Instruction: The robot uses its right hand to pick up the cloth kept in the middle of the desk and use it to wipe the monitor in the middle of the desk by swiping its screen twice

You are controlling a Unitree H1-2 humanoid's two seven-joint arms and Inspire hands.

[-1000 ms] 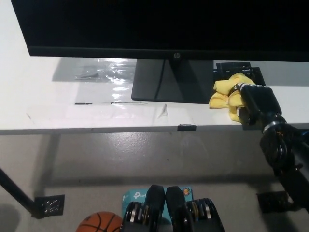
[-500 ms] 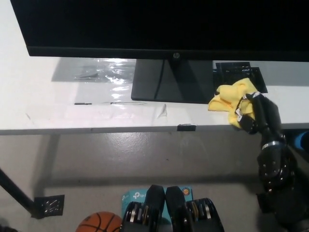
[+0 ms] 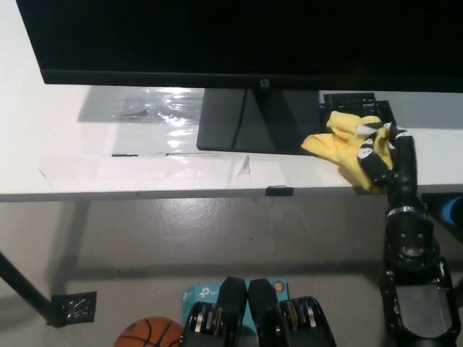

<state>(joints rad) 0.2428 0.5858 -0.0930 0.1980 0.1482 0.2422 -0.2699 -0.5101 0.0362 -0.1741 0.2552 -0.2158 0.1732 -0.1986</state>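
So I'm looking down from the head cam and the white desk (image 3: 87,163) is running across the upper half of the shot, with its front edge cutting straight across the middle. The monitor (image 3: 239,36) is sitting dead center on it, screen black, and its dark stand (image 3: 249,119) is spreading out underneath.

My right hand (image 3: 383,155) is reaching up from the bottom right, and it's gripping the yellow cloth (image 3: 336,144), fingers (image 3: 369,148) curled around the bunched part of it. The cloth is at the right side of the stand's base, right near the desk's front edge, with a loose corner trailing off toward the stand. I can't tell if it's lifting clear of the desk or resting on it. There's a black thing (image 3: 354,101) on the desk just behind the cloth, partly covered by it.

Left of the stand I'm seeing a crinkly clear plastic sheet (image 3: 145,108) catching some glare. A small black clip (image 3: 280,191) is hanging on the desk's front lip.

Below the desk it's grey floor (image 3: 217,231), a basketball (image 3: 148,334) poking in at the bottom, a blue box (image 3: 199,294) beside it, and a black desk leg foot (image 3: 72,307) at lower left.
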